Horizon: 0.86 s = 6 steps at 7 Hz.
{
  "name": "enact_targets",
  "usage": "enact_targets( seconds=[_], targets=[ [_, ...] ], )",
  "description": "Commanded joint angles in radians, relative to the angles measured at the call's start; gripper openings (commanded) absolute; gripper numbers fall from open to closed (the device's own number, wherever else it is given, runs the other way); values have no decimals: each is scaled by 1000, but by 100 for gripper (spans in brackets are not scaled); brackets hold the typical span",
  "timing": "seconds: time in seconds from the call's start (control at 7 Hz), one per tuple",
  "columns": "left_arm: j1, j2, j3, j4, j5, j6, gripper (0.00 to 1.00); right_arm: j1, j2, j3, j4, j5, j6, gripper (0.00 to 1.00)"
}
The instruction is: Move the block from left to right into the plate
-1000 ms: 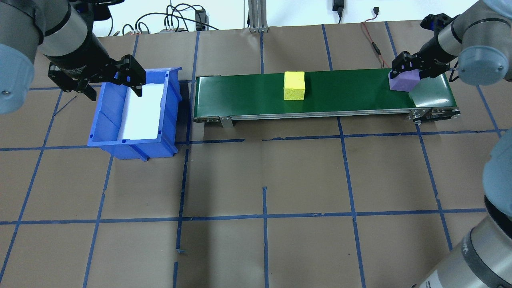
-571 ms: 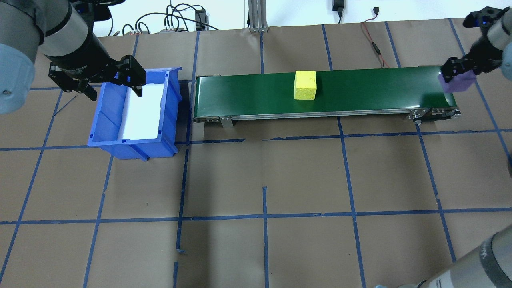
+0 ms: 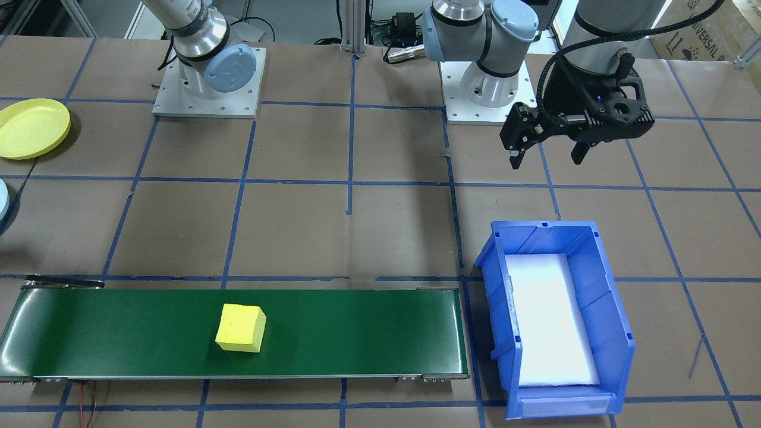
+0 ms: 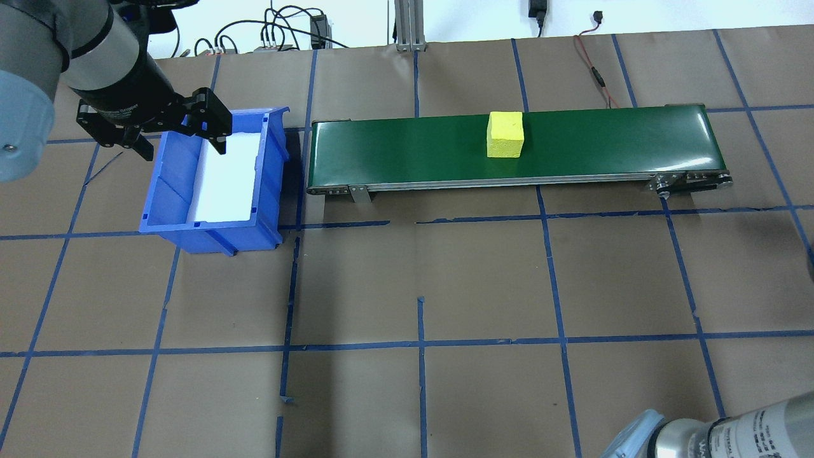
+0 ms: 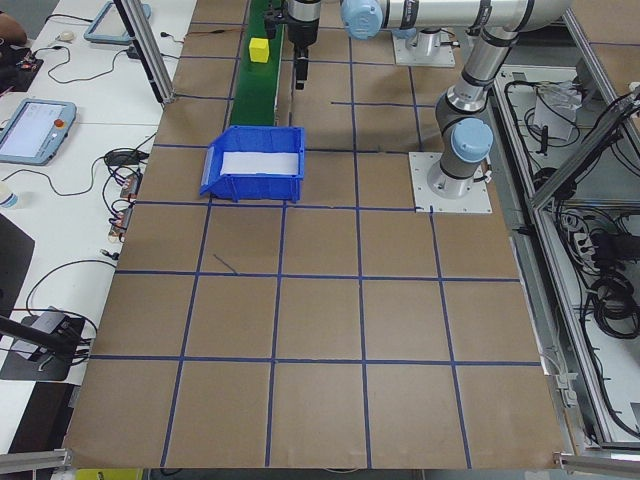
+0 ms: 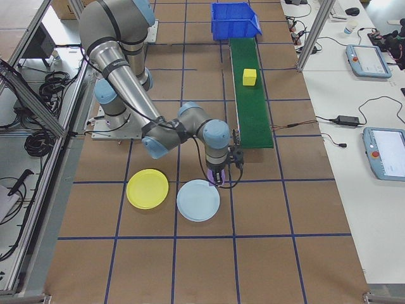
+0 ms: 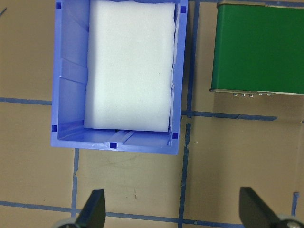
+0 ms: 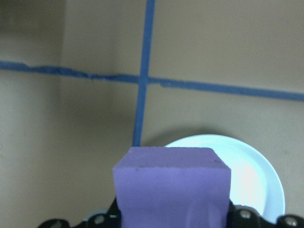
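One purple block (image 8: 172, 187) clamped in R gripper (image 6: 216, 177) fingers, hovering beside pale-blue plate (image 6: 198, 200); not yet dropped. L gripper (image 3: 546, 145) spread, empty. Yellow block (image 4: 505, 134) left on belt (image 4: 572, 143).

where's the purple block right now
The purple block is held in the right gripper, off the conveyor's end and just above the light blue plate, with the yellow plate beside it.

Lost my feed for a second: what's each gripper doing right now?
Left gripper: open, empty, above the table beside the blue bin.
Right gripper: closed on the purple block, near the light blue plate.
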Motion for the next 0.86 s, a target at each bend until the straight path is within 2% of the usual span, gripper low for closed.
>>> enact_targets(
  seconds=[0.0, 0.14, 0.29, 0.57, 0.71],
  targets=[
    [0, 0, 0, 0, 0, 0, 100, -116, 23, 23, -12, -6, -81, 33],
    [0, 0, 0, 0, 0, 0, 100, -118, 32, 24, -11, -4, -74, 86],
    [0, 0, 0, 0, 0, 0, 100, -120, 33, 24, -11, -7, -60, 100],
    [0, 0, 0, 0, 0, 0, 100, -106, 12, 11, -5, -1, 22, 100],
    [0, 0, 0, 0, 0, 0, 100, -48, 0, 9, 1, 8, 87, 100]
  ],
)
